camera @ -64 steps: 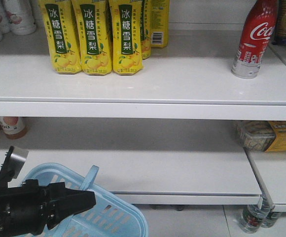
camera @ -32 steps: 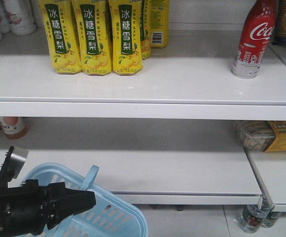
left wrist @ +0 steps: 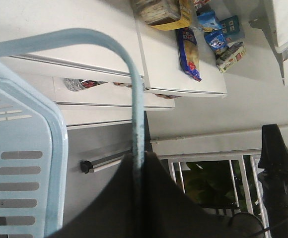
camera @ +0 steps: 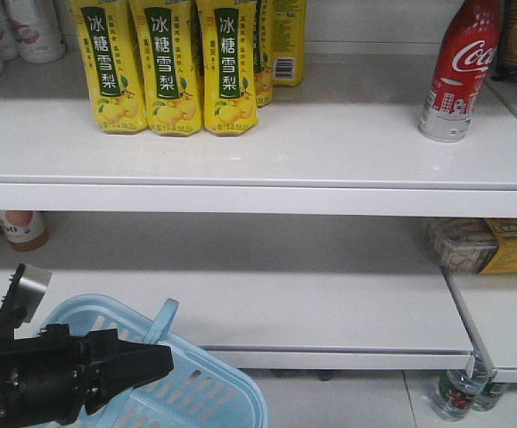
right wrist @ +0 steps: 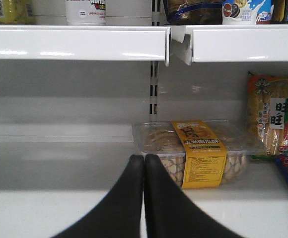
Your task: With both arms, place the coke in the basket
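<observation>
White shop shelving, three tiers in view.

Item 1: coke. Tall, red, narrowing to a neck, with white Coca-Cola script and a silver-grey lower band. It stands upright at the right end of the upper shelf, with bare shelf around and in front of it.

Item 2: yellow pear-drink packs. Three in front, more behind, left of centre on the same shelf, well apart from the coke.

Item 3: clear biscuit box with a yellow label, on the middle shelf, under the coke's end.

Item 4: basket. Light blue with slotted sides, low at the left in front of the shelving, far from the coke.

Item 5: left pincer. Black, clamped tight on the basket's flat handle.

Item 6: right pincer. Fingers pressed together, gripping nothing, at middle-shelf level and pointed at the biscuit box.
</observation>
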Controlling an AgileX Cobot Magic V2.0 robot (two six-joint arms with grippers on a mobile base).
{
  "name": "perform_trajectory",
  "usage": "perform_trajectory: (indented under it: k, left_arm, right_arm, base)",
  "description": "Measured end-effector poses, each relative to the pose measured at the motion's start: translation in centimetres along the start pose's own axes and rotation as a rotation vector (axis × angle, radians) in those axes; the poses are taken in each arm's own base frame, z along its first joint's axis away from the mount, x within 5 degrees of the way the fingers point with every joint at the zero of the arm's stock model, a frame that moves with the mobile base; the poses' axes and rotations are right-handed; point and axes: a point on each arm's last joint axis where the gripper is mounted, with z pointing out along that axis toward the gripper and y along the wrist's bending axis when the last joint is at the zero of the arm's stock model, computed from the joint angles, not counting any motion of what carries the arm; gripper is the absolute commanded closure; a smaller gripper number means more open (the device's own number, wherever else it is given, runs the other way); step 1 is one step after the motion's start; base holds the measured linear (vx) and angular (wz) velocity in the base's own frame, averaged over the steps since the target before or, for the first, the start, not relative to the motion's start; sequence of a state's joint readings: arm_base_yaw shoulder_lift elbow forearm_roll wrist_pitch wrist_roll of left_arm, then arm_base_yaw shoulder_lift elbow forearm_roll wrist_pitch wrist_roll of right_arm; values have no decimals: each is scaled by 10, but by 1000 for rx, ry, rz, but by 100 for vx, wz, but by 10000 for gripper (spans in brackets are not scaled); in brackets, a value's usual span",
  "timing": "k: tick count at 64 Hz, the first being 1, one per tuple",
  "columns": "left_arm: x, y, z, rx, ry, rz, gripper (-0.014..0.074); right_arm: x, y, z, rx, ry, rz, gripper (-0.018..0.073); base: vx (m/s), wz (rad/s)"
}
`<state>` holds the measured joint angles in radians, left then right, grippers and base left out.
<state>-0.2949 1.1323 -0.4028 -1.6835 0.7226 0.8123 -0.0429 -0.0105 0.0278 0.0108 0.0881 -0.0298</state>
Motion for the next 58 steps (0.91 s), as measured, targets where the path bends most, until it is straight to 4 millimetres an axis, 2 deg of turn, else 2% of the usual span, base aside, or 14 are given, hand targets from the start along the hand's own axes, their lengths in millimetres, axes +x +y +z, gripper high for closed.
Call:
perform_trajectory:
  k: [58]
  left_arm:
    - [0, 0, 0, 0, 0, 0, 602]
  right_arm:
    - [-6, 0, -1, -3, -29, 52, 569]
  base:
    - [0, 0]
